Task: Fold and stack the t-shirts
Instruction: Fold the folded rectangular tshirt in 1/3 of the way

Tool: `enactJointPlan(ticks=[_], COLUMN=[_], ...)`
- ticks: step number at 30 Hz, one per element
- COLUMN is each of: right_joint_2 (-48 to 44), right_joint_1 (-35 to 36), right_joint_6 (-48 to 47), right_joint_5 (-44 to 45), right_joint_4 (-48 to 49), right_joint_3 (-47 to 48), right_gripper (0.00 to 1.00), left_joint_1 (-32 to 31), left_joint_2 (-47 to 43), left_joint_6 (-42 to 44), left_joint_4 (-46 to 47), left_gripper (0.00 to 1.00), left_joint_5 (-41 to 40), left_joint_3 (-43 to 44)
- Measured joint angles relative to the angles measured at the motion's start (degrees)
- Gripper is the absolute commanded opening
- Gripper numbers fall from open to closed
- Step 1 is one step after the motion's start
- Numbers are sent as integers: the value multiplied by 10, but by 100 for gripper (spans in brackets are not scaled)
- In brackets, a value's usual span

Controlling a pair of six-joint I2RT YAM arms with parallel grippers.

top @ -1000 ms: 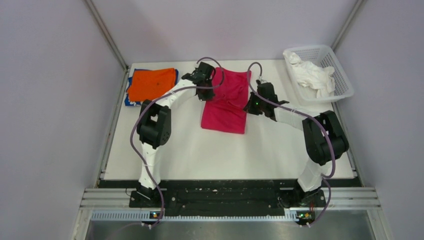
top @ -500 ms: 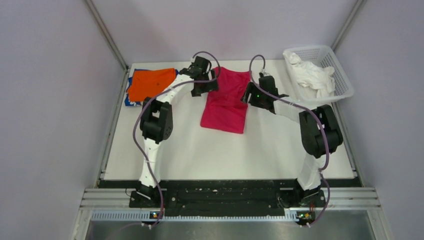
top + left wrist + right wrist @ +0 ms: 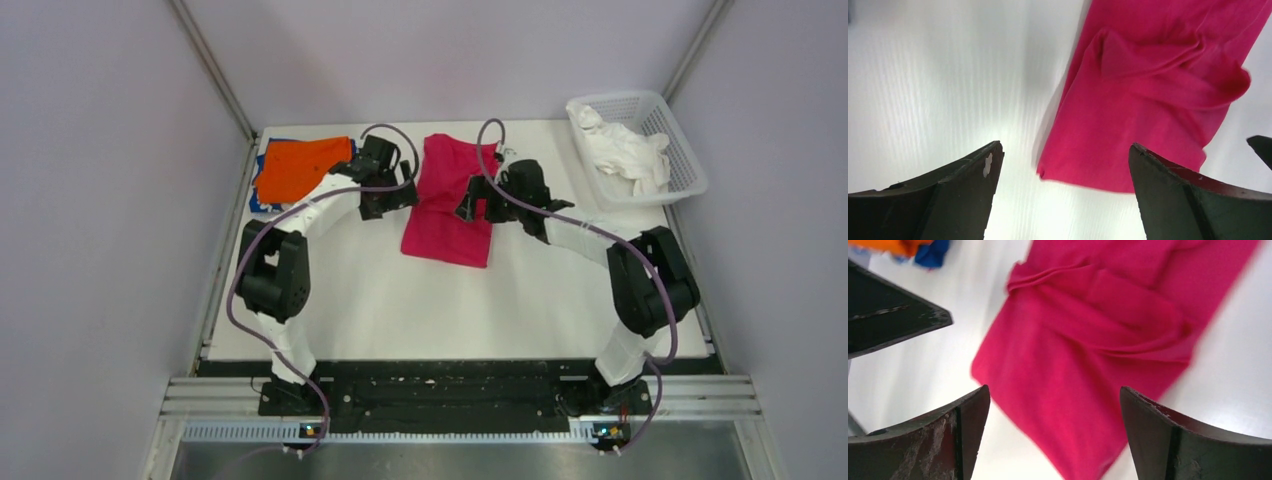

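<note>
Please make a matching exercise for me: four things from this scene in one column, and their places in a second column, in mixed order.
Things:
1. magenta-red cloth t-shirt
2. orange cloth t-shirt
3. blue cloth t-shirt
4. white plastic mesh basket

Places:
A. far right corner of the white table
B. under another shirt
C. middle, between both grippers
D. far left, on top of another shirt

Pairs: 1-C, 2-D, 3-B, 4-A
</note>
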Motion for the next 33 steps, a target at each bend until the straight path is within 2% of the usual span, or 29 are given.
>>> enactJointPlan(ticks=[5, 11, 20, 25, 30, 33], right_joint_2=[50, 148, 258, 309, 315, 298], right_joint_1=[73, 94, 83, 42, 1, -9], right_joint_6=[-23, -32, -30, -3, 8, 6], right_joint_5=[-46, -68, -3, 18, 21, 22], right_joint_4=[9, 9, 7, 17, 31, 31], right_joint_3=[41, 119, 249, 337, 350, 325], right_gripper=[99, 99, 99, 99, 99, 99], left_joint_1=[0, 3, 12, 13, 13, 13], left_joint_2=[-92, -149, -164, -163, -131, -90], left_joint_6=[-21, -39, -47, -47, -49, -50], left_joint_4=[3, 3, 10, 26, 45, 53], left_gripper=[99, 99, 99, 99, 92, 86], left_joint_5=[-15, -40, -47, -28, 8, 27], left_joint_3=[-114, -196, -218, -221, -208, -186])
